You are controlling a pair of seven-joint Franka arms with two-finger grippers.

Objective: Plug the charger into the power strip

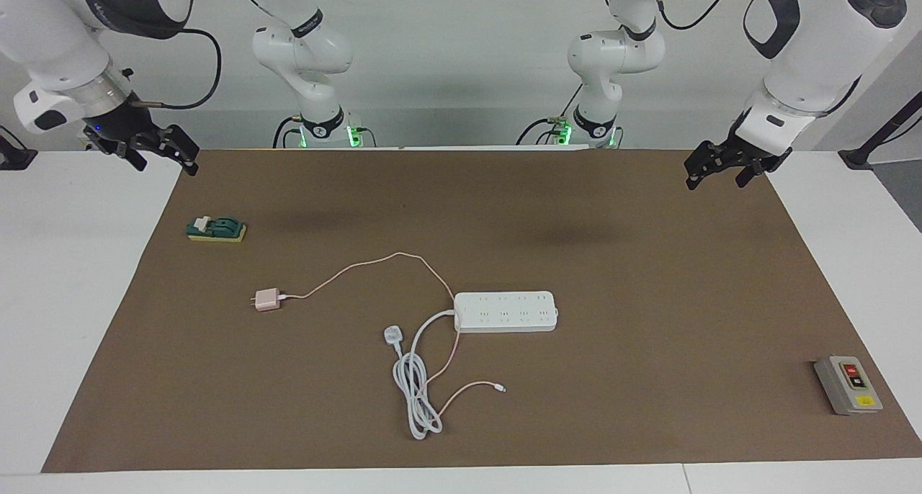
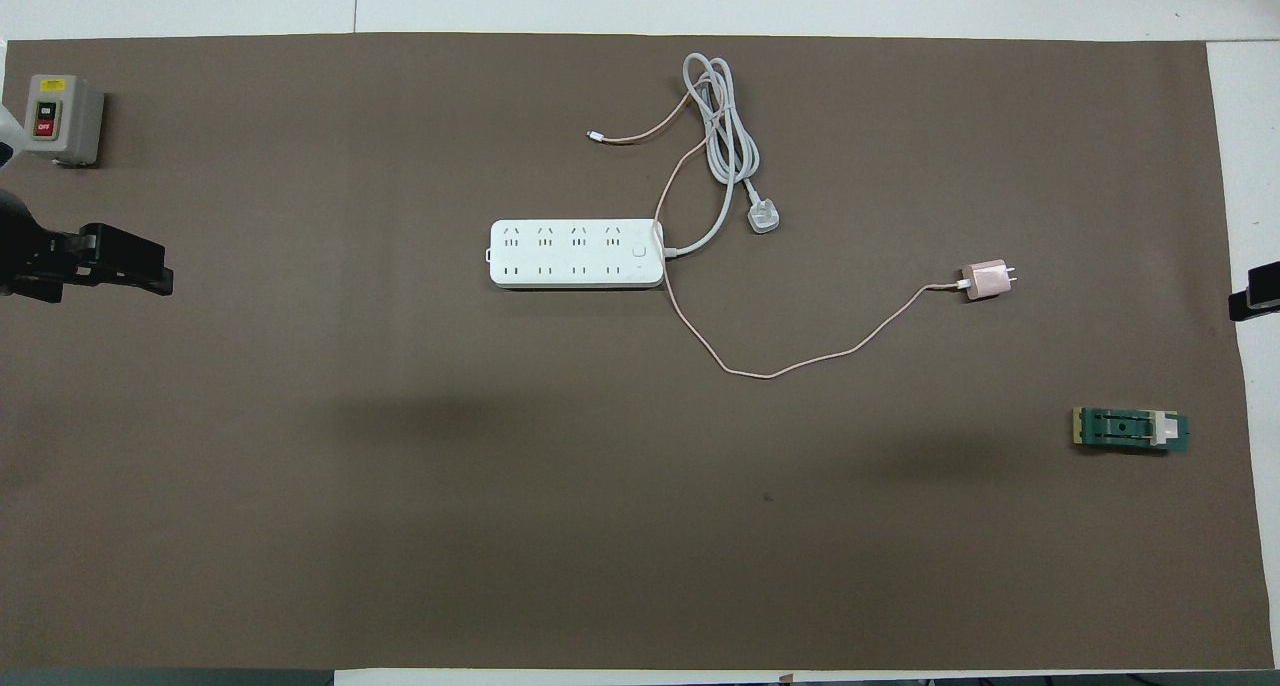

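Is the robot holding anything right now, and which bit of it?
Nothing. The left gripper and right gripper both hang open; the charger lies alone.

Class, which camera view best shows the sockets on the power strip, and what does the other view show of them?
The overhead view: it looks almost straight down on the power strip, so both rows of sockets show clearly. The facing view shows the strip at a slant, so its sockets appear squashed and fainter.
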